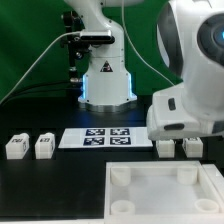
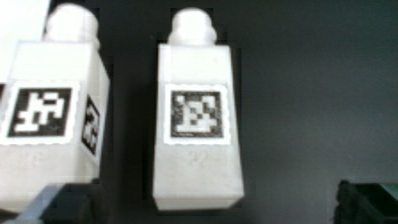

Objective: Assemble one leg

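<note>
The gripper [image 2: 210, 204]. Gapes wide, grips nothing. Shows in the wrist view only as two dark fingertips [image 2: 54, 205], one on each flank of a single leg and clear of it on both sides.

The leg [image 2: 196, 120] between them. Rests on the black table [image 2: 311, 90], tag [image 2: 194, 112] turned to the wrist camera, rounded peg at the end away from the fingertips. Just beside it and parallel, not touching, a second leg [image 2: 50, 112].

In the exterior view, on the exterior view's right, the arm [image 1: 190, 70], large and white. Hangs over the inner right leg [image 1: 165, 147] and the outer right leg [image 1: 192, 147]. The outer of these two sits between the fingertips.

On the exterior view's left, well apart, the left pair of legs [image 1: 15, 146]. Between the two pairs, the marker board [image 1: 95, 137], flat on the table.

Near and right, the white tray [image 1: 160, 200] with round corner sockets. Far and centre, the robot base [image 1: 105, 80].
</note>
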Motion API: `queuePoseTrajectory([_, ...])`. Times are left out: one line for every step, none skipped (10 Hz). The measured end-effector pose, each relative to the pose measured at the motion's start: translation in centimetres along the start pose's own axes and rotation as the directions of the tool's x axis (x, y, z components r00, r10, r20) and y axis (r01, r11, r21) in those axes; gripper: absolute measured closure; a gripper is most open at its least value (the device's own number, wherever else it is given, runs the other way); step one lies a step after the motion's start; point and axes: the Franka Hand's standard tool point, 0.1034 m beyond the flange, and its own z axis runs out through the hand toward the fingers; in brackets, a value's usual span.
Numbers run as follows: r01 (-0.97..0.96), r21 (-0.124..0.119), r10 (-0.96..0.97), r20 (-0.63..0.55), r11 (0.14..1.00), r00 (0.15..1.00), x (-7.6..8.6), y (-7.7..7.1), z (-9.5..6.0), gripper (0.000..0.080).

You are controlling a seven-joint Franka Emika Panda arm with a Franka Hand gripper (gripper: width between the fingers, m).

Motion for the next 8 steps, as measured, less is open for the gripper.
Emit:
queuePoseTrajectory([0.000,-0.005,0.000,0.111,1.000,0.994,-0.3,0.2,0.2,0.0150])
queuePoseTrajectory([0.001,0.001,-0.001,0.110,1.000,0.994,0.4,0.0,0.2,0.0150])
queuePoseTrajectory([0.000,-0.002,0.000,0.111,1.000,0.994,0.2,-0.1,0.4,0.0150])
queuePoseTrajectory([0.003,-0.010,-0.002,0.118,1.000,0.993,-0.1,-0.4,1.0,0.0150])
queuePoseTrajectory([0.005,-0.015,-0.003,0.114,1.000,0.994,-0.1,-0.5,1.7,0.0150])
queuePoseTrajectory([0.007,-0.020,-0.004,0.114,1.000,0.993,-0.2,-0.6,2.6,0.0150])
queuePoseTrajectory([0.009,-0.026,-0.006,0.127,1.000,0.992,-0.4,-0.7,3.3,0.0150])
queuePoseTrajectory([0.018,-0.028,-0.014,0.128,0.999,0.992,-0.4,-0.7,3.8,0.0150])
